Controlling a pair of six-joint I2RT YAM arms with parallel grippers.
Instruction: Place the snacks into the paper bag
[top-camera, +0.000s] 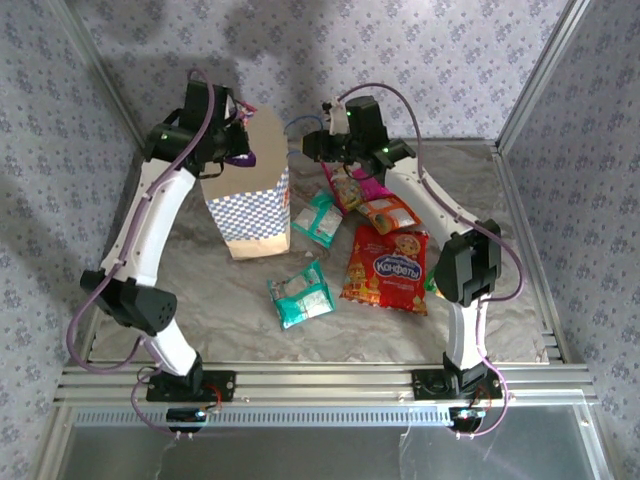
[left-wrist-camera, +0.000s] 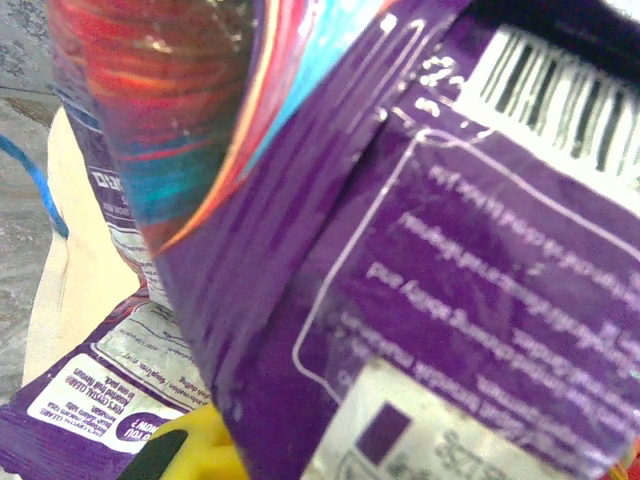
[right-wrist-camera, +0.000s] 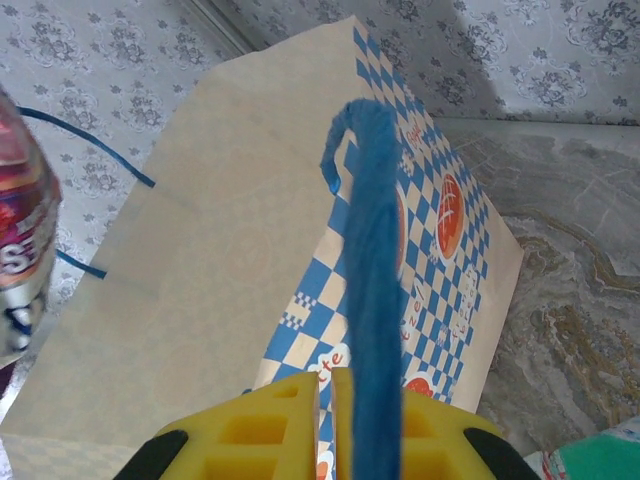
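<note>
Top external view: the bag (top-camera: 250, 205) stands upright at the table's (top-camera: 200, 300) far left; what it contains cannot be told. The left gripper (top-camera: 238, 135) pinches a purple packet (left-wrist-camera: 400, 300) at its mouth. The right gripper (right-wrist-camera: 328, 420) is pressed together on the bag's blue cord (right-wrist-camera: 372, 250). A red packet (top-camera: 388, 268), two teal packets (top-camera: 302, 293) (top-camera: 318, 218), an orange packet (top-camera: 388, 213) and a magenta packet (top-camera: 352, 190) lie beside the bag.

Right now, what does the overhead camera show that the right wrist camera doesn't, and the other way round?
Overhead: the left gripper holding a purple packet over the bag's mouth, and the large red packet and orange packet lying on the table. Right wrist: up close, the blue cord handle pinched between the right gripper's yellow fingers. Both: the checked paper bag, the right gripper, and a teal-white packet.
</note>
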